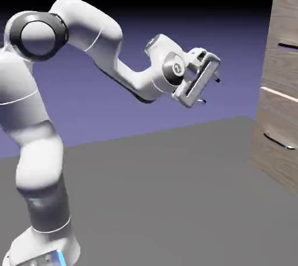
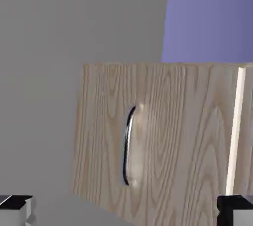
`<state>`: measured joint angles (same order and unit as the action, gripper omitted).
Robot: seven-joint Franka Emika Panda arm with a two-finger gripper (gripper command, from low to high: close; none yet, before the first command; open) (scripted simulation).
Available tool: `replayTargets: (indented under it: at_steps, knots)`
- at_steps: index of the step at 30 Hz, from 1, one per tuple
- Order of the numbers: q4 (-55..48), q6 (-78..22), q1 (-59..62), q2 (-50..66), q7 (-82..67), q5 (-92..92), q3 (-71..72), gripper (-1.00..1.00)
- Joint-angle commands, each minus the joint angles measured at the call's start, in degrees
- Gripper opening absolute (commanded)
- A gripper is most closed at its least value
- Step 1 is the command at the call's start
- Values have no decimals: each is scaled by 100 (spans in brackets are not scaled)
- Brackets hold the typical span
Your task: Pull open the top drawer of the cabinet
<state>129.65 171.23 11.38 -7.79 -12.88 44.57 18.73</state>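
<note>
My hand [image 1: 210,90] is wide, its two fingers [image 1: 217,78] spread well apart. In the exterior view I have it tilted, the fingers pointing toward the exterior view's right and somewhat downward. It hangs in the air above the bench [image 1: 157,189], well apart from the cabinet [image 1: 279,14]. Behind it my arm [image 1: 105,41] bends down to the wrist from a high elbow, and at the exterior view's left it drops to its base [image 1: 43,244], where a small blue light [image 1: 60,258] shows. Looking along the hand, I have one dark-and-white fingertip at each side of the bottom edge, and the lower drawer [image 2: 163,146] fills much of the picture between and above them, turned so that its curved, shiny handle [image 2: 128,146] runs nearly upright. A pale strip [image 2: 235,131] crosses the wood to the right of that handle, with a sliver of wood past it at the picture's edge. The top drawer [image 1: 282,68] is at the exterior view's right, above the lower one, with a pale ledge between the two fronts. Its own dark bar [image 1: 288,46] is partly cut off by the picture's edge. From the exterior view I put my hand near the level of the top drawer's front, well short of it. Beyond everything is the blue-violet backdrop [image 1: 145,122], darkening to black at the top.
</note>
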Motion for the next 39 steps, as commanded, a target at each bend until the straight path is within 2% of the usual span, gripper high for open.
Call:
replayTargets:
  at_steps: [1, 39]
  knots:
    - [-141, -13, 54, 112, -250, 201, 84, 0]
    - [-5506, -488, 2120, 4368, -9718, 7827, 3290, 0]
